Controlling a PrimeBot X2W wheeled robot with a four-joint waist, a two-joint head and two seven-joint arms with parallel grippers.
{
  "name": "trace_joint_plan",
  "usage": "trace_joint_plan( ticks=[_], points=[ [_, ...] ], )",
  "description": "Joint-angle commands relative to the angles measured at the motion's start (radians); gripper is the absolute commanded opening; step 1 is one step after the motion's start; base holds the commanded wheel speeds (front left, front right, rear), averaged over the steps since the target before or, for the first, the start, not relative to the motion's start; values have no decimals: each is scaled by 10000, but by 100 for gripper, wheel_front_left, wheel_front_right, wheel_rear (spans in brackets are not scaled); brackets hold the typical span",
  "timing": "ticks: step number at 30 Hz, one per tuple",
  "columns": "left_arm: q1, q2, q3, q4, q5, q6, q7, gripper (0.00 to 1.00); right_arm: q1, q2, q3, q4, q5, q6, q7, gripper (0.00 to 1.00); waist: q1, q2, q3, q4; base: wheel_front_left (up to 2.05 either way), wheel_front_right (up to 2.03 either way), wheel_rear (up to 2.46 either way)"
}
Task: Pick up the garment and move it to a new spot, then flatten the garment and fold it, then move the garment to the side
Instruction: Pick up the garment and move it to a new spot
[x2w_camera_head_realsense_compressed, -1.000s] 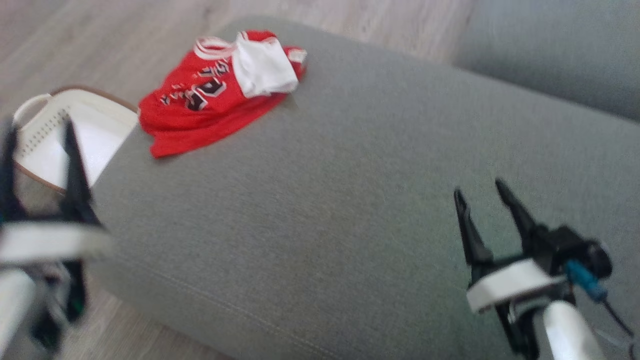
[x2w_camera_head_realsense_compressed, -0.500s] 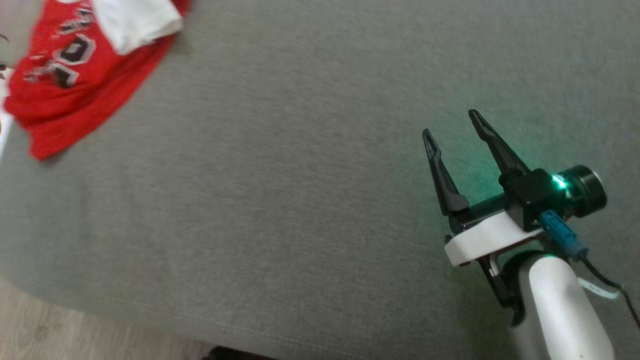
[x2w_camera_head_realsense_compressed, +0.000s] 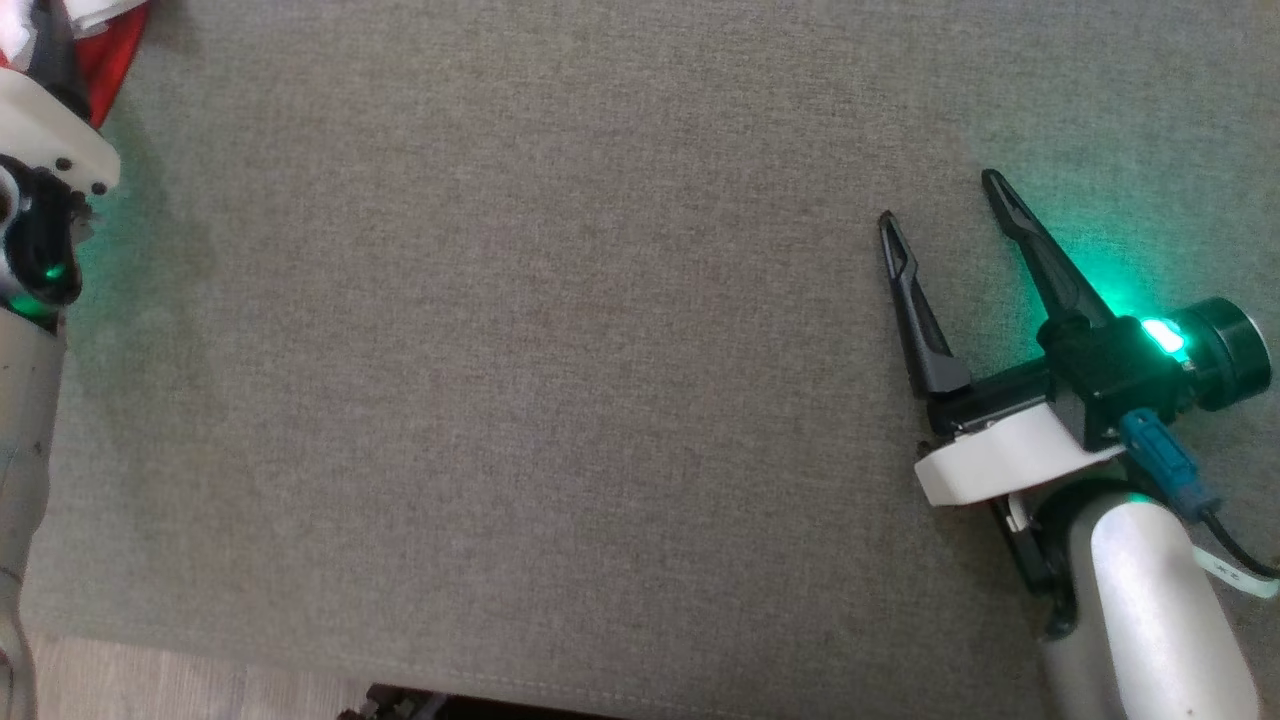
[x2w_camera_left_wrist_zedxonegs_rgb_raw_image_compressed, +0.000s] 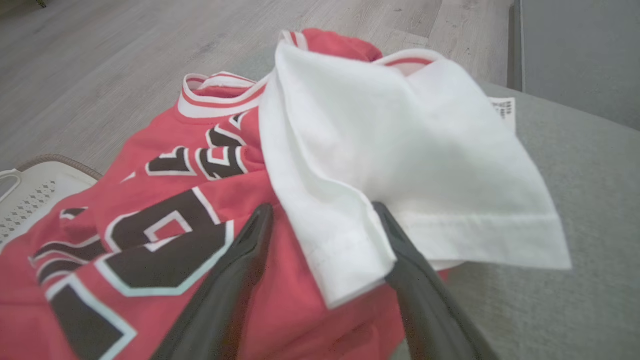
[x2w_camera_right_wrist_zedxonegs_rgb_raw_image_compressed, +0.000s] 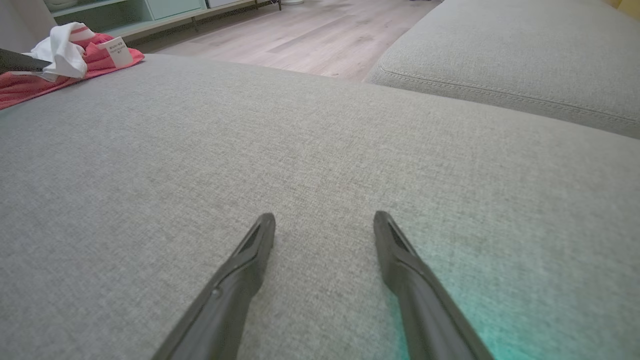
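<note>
Nothing of the task is done yet. The garment (x2w_camera_left_wrist_zedxonegs_rgb_raw_image_compressed: 320, 150) lies crumpled at the far left corner of the cushion (x2w_camera_head_realsense_compressed: 500, 350), not lifted, not flattened, not folded. It is a red jersey with black numbers, and a white part is bunched over its top. A basket (x2w_camera_left_wrist_zedxonegs_rgb_raw_image_compressed: 30, 195) sits on the floor just beyond that corner. The pick-up, the move to a new spot, the flattening, the fold and the last shift to the side are all left.

The step in hand looks like the first grasp. The left gripper (x2w_camera_left_wrist_zedxonegs_rgb_raw_image_compressed: 321, 207) is at the garment, pointing along the cushion toward its far edge. Its jaws stand wide and hold nothing. One finger lies over the red cloth and the other by the white hem, so a white corner hangs between them. From the wrist view I cannot tell whether the tips touch the cloth or hover just above it. In the head view the left forearm (x2w_camera_head_realsense_compressed: 20, 450) runs up the left edge, with a red sliver of garment beside its wrist.

The right gripper (x2w_camera_head_realsense_compressed: 938, 198) waits low over bare cushion near the right side, well apart from the garment. Its jaws are wide and empty too, fingers pointing toward the far edge.
</note>
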Motion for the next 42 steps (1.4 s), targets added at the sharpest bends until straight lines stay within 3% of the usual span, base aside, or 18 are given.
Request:
trace_joint_plan(
  ticks=[1,3,4,7,14,22,29,35,42],
  points=[
    [-462,547,280,145,-20,-50,-64,100,51,30,209,-333,35,67,-8,100,-2,1,64,-27,0,0,0],
    [-547,489,201,410,11,-150,-58,97,51,30,170,-287,36,67,-40,100,-2,1,33,-28,0,0,0],
    [-590,455,189,509,2,-204,-76,49,45,30,138,-271,41,67,-59,100,-2,1,9,-28,0,0,0],
    [-706,383,84,753,39,-381,-84,0,28,30,61,-197,71,67,-116,100,-2,1,-93,-31,0,0,0],
    [-985,432,-39,1066,263,-540,-535,0,5,30,-13,70,240,67,-252,100,-2,1,-466,-78,0,0,0],
    [-1518,882,-352,860,808,-936,-1153,0,102,30,-190,973,880,67,-856,100,-2,1,-2091,-398,0,0,0],
    [-2052,1120,-866,-40,1324,-1171,-888,0,506,30,-483,1961,1665,67,-1479,100,-2,1,-3862,-1051,0,0,0],
    [-2642,724,-1222,-1173,1467,-1192,-395,0,904,30,-687,2690,2223,67,-1886,100,-2,1,-5074,-1915,0,0,0],
    [-3561,-442,-1203,-2397,1188,-1001,-432,0,1058,30,-758,3130,2533,67,-2174,100,-2,1,-5610,-2749,0,0,0]
  ],
)
